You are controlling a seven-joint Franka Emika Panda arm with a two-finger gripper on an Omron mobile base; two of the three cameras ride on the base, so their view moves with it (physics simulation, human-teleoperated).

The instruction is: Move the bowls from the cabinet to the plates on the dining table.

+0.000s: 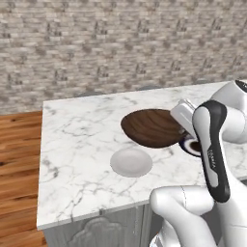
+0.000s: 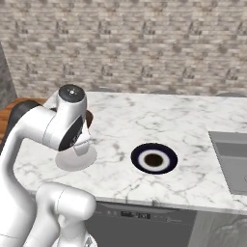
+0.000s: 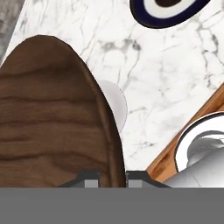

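While the gripper (image 3: 112, 176) pinches the rim of the dark wood-grain bowl (image 1: 152, 127) above the marble surface (image 1: 77, 140), the carry step is under way, and next it should lower onto the pale grey plate (image 1: 131, 162) at its seven o'clock, the navy plate (image 2: 154, 157) lying at three o'clock.

- You see the wood-grain bowl (image 1: 150, 127) held tilted above the marble worktop (image 1: 77, 144).
- Pale plate (image 1: 131, 162) lies below it; navy plate (image 2: 154, 157) sits apart.
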